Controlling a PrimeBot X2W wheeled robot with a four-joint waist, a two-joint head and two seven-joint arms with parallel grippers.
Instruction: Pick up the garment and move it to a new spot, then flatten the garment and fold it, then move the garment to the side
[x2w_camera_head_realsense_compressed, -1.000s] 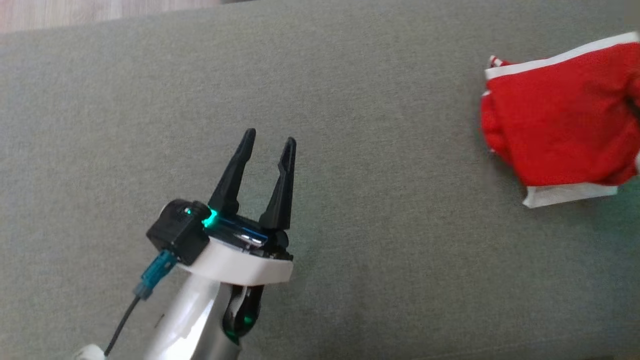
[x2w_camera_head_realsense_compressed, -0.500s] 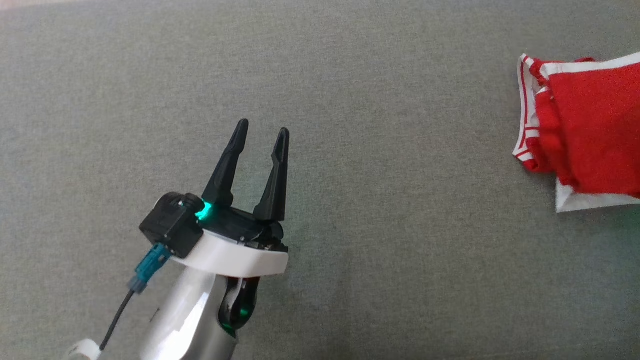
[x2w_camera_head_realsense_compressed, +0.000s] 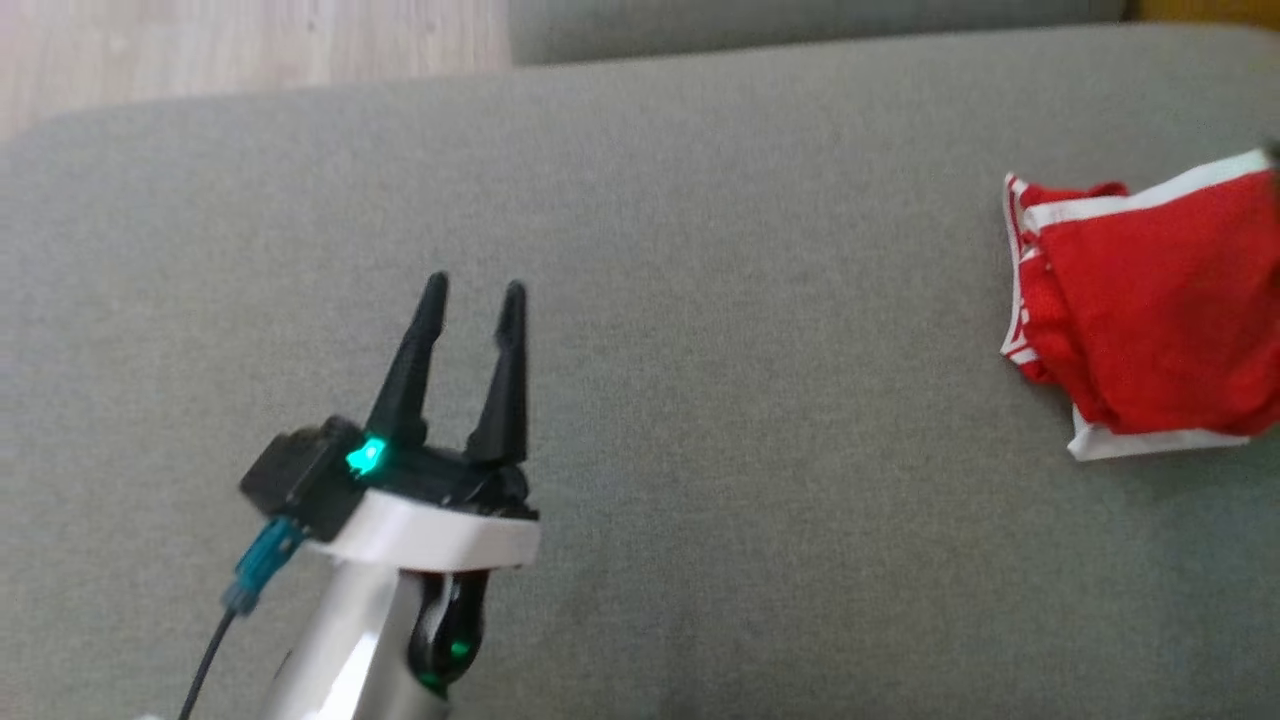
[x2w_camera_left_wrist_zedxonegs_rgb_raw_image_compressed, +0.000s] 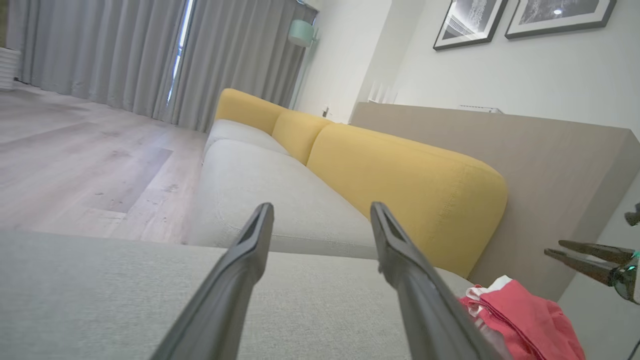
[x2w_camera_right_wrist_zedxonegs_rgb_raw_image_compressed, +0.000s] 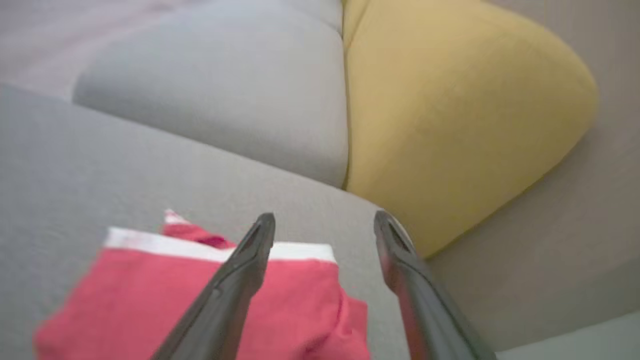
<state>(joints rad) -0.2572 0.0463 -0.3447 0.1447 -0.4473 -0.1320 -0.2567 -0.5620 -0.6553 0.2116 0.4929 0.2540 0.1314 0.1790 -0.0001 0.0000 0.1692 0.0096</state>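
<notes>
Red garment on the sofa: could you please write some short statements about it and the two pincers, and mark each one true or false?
1. The red garment lies on the grey seat cushion. True.
2. The left pincer holds the garment. False: it is open and empty, over bare cushion, apart from the garment.
3. The right pincer is open and holds nothing. True.
4. The back cushion is green. False: it is yellow.
5. The garment has white trim along an edge. True.
</notes>
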